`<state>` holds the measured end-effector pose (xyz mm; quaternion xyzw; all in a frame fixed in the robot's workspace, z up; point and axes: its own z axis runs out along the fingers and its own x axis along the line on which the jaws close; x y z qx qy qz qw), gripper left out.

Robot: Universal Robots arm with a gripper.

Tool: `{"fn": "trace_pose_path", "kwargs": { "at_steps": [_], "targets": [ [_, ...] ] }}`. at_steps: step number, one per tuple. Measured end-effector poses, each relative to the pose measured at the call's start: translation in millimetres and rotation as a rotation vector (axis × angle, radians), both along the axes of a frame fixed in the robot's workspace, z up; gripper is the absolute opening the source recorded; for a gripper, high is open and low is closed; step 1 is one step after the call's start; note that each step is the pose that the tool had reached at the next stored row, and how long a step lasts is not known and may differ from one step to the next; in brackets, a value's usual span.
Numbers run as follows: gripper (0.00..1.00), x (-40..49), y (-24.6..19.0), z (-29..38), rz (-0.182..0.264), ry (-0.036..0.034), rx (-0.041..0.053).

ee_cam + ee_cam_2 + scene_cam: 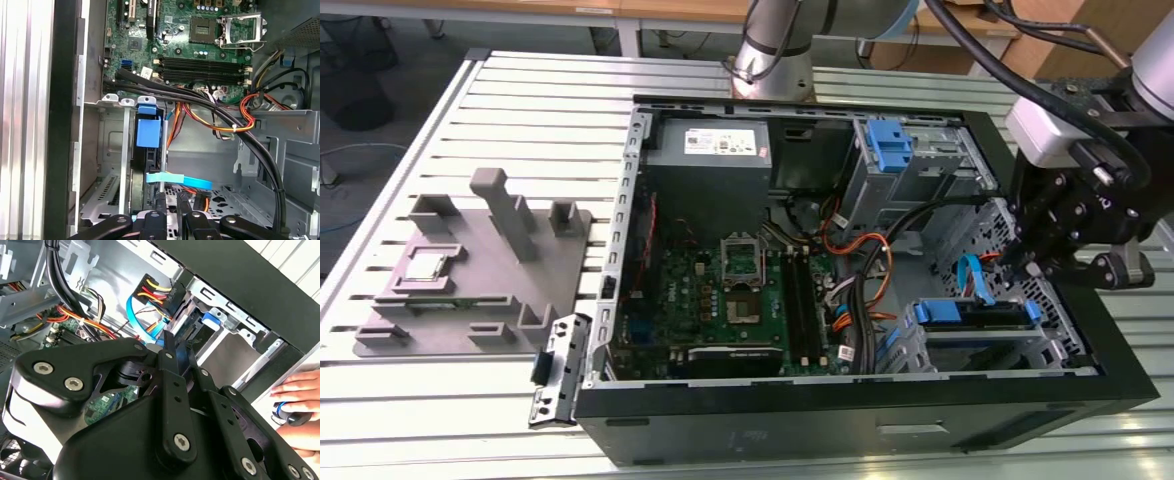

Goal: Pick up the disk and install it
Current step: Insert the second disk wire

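A slatted aluminium worktable (520, 90) carries an open computer case (854, 410) lying on its side, wooden benches behind it. The gripper (1067, 262) hangs over the drive bays at the case's edge, on the exterior view's right. The jaws are partly open.

Just ahead of the jaws stands the disk (148, 150), on edge in its bay, the blue tab of its carrier frame showing against the grey metal cage (112, 150). In the exterior view the same disk (974, 312) sits low in the bay, just below the gripper. A light blue flat cable (177, 179) crosses right in front of the jaws, touching the disk's near end.

Beyond that, black cable bundles (200, 97) and orange-and-red wires (240, 122) run across the cage. Further off lies the green motherboard (200, 45) with its memory slots and empty processor socket.

Beside the jaws, outside the case, a person's hand (297, 400) holds a black object. Well away, past the case on the exterior view's left, a grey fixture (474, 265) stands.
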<state>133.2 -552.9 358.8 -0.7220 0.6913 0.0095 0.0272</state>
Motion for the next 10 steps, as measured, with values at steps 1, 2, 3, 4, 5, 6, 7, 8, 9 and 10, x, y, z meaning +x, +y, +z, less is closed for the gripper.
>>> {"fn": "trace_pose_path", "kwargs": {
  "at_steps": [1, 2, 3, 4, 5, 6, 7, 8, 9, 10],
  "targets": [
    [0.23, 0.4, 0.5, -0.2, 0.0, 0.0, 0.0001],
    [0.23, 0.9, 0.7, -0.5, 0.0, 0.0, 0.0004],
    [0.23, 1.5, 0.9, -0.7, 0.0, 0.0, 0.0004],
    [0.23, 2.1, 1.2, -0.9, 0.0, 0.0, 0.0006],
    [0.23, 2.6, 1.7, -1.0, 0.0, 0.0, 0.0003],
    [0.23, 3.0, 2.3, -1.1, 0.0, 0.0, 0.0004],
    [0.23, 3.2, 3.1, -1.4, 0.0, 0.0, 0.0007],
    [0.23, 3.4, 4.1, -1.6, 0.0, 0.0, 0.0009],
    [0.23, 3.6, 5.1, -1.7, 0.0, 0.0, 0.001],
    [0.23, 3.8, 6.1, -2.0, 0.0, 0.0, 0.0013]
  ]
}}
